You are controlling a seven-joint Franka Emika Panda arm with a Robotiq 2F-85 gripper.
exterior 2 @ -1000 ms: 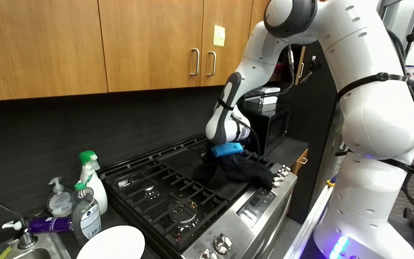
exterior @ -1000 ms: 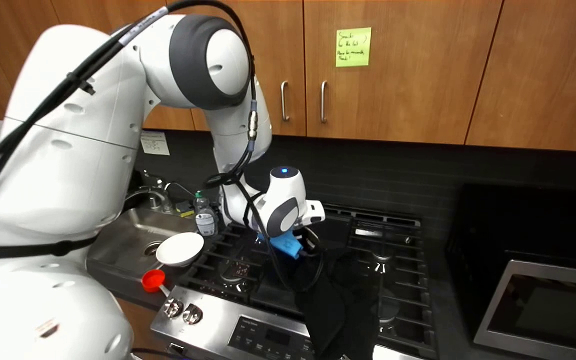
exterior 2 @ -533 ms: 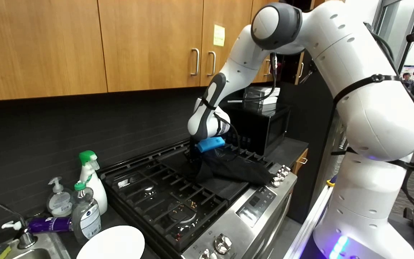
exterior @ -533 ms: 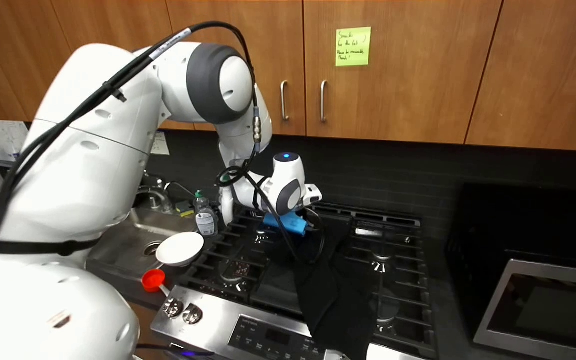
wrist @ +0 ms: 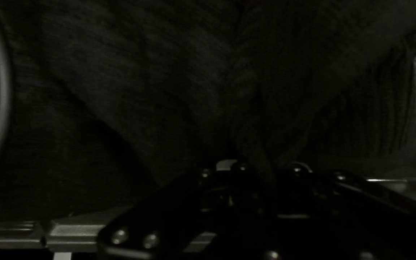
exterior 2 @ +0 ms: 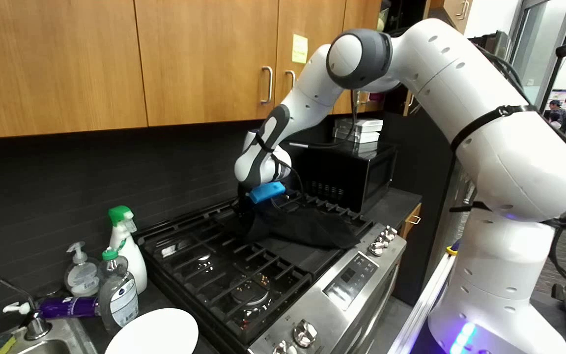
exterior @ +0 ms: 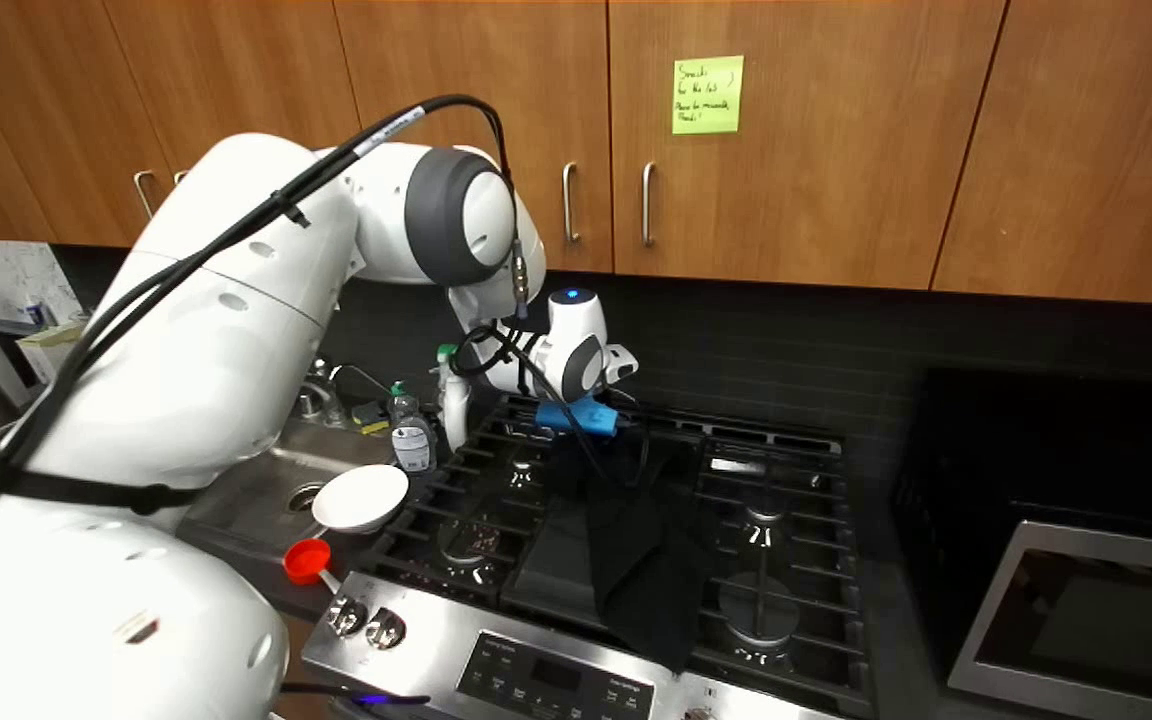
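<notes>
Fingers (wrist: 238,180) nearly closed, pinching bunched black cloth (exterior 2: 307,228) toward back of stove (exterior: 426,655); rest of cloth trails over stove toward front edge. Step in hand looks like handling cloth, grip already made; next move calls for opening fingers, so cloth is let go. Cable (wrist: 2,90) hangs close by, may catch too. Alongside stove, sink (exterior: 246,500) side: white dish (exterior: 361,498), red cup (exterior: 307,560), soap bottle (exterior 2: 121,305), spray bottle (exterior 2: 134,263); opposite side, microwave (exterior 2: 337,169).
</notes>
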